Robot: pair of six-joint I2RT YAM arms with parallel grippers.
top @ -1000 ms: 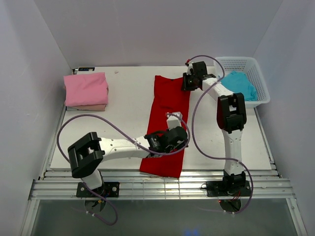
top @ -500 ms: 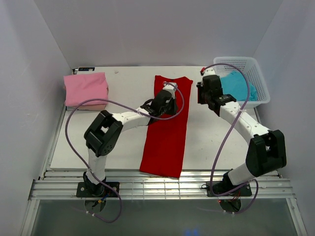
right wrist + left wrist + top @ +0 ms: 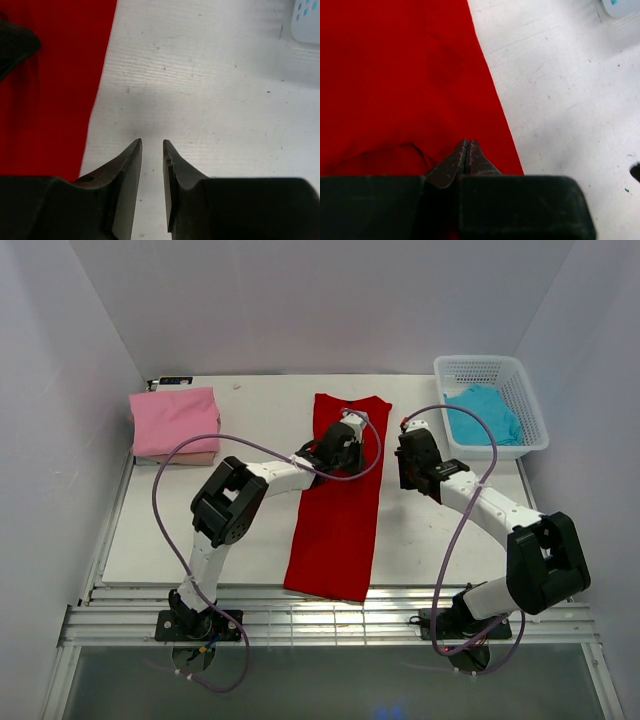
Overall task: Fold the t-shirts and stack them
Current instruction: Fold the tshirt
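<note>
Right pincer (image 3: 152,145), narrowly parted and empty, has moved away from the red t-shirt (image 3: 50,75) just left of it, left pincer (image 3: 466,146) rests closed atop it, and a grip to fold likely comes next.

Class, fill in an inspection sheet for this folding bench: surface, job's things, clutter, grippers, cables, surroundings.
Surface: white table, scuffed.
Job's things: red t-shirt flat at centre; pink t-shirt folded on beige t-shirt, far left; turquoise t-shirt in white basket, far right.
Clutter: small dark object at far-left edge.
Grippers: left gripper shut, at the red t-shirt; right gripper slightly open over bare table.
Cables: purple cables loop off both arms.
Surroundings: plain white walls.
</note>
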